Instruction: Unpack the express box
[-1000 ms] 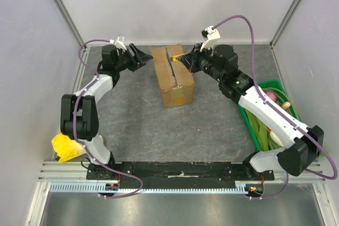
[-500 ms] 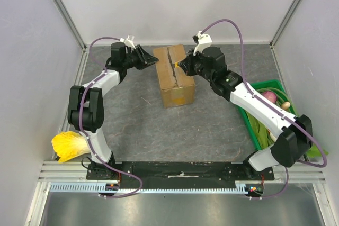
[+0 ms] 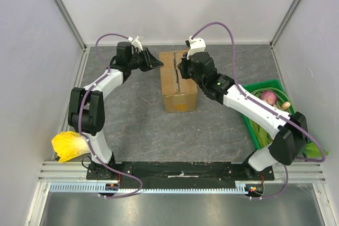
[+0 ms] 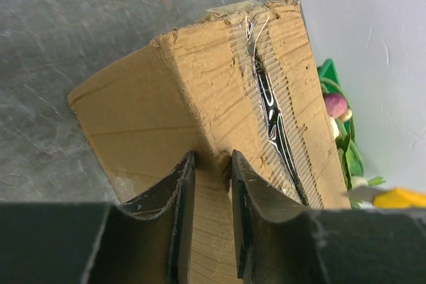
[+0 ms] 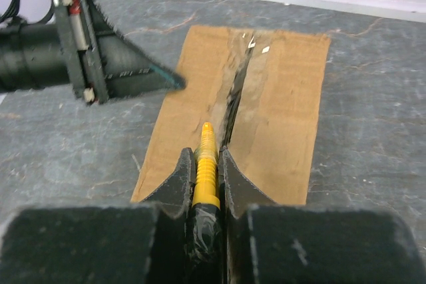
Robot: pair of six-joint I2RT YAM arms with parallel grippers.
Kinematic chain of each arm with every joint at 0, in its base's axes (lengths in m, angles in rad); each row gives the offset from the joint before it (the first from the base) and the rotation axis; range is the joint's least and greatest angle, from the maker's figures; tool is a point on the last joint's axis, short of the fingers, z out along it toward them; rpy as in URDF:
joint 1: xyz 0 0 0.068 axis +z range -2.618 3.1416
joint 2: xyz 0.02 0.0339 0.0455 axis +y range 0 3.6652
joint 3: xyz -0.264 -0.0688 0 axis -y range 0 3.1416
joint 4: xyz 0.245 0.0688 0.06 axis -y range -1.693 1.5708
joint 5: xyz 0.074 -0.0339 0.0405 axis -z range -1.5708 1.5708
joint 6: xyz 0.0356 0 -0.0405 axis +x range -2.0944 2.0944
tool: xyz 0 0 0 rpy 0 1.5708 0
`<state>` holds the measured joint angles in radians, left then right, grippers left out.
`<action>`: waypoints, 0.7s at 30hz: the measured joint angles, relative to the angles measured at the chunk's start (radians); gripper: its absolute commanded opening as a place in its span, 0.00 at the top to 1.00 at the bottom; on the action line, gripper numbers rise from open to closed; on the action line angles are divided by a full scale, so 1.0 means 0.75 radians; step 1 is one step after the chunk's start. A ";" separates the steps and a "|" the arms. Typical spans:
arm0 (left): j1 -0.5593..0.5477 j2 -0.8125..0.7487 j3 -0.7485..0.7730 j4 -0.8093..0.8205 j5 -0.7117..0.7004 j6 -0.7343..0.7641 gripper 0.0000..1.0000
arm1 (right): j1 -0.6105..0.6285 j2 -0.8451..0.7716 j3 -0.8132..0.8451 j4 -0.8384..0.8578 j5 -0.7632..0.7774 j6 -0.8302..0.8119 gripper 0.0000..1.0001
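The express box [image 3: 180,96] is a brown carton at the back middle of the floor. Its taped centre seam [image 5: 234,91] is slit dark along the far part. My left gripper [image 3: 159,64] is at the box's far left top edge. In the left wrist view its fingers [image 4: 212,156] straddle that edge [image 4: 133,104] and press against the crumpled cardboard. My right gripper [image 3: 180,72] hovers over the box top [image 5: 286,98]. It [image 5: 203,152] is shut on a yellow-handled cutter [image 5: 207,164], whose tip rests by the seam. The cutter also shows in the left wrist view [image 4: 399,197].
A green crate [image 3: 248,117] of vegetables stands at the right, under my right arm, and shows in the left wrist view [image 4: 327,71]. A crumpled yellow thing [image 3: 66,146] lies at the near left. Grey walls close in the floor on three sides.
My left gripper moved right onto the box's edge. My right gripper came down over the box top with the cutter. The box shifted a little to the right.
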<state>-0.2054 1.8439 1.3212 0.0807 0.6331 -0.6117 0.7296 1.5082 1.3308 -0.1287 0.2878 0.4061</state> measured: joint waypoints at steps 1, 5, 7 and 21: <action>-0.012 -0.008 -0.001 -0.017 0.000 0.009 0.68 | 0.005 0.003 0.003 -0.001 0.037 -0.001 1.00; -0.059 -0.041 -0.016 -0.071 0.003 0.019 0.58 | 0.015 0.032 0.025 0.000 0.131 -0.008 1.00; -0.072 -0.049 -0.019 -0.096 0.006 0.018 0.50 | 0.021 0.053 0.035 -0.001 0.173 -0.014 1.00; -0.072 -0.135 -0.095 -0.241 0.043 -0.096 0.31 | 0.028 0.166 0.113 -0.012 0.354 -0.016 1.00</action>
<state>-0.2596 1.7428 1.2499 -0.1001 0.6655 -0.6834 0.7509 1.6325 1.4158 -0.1375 0.5533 0.3943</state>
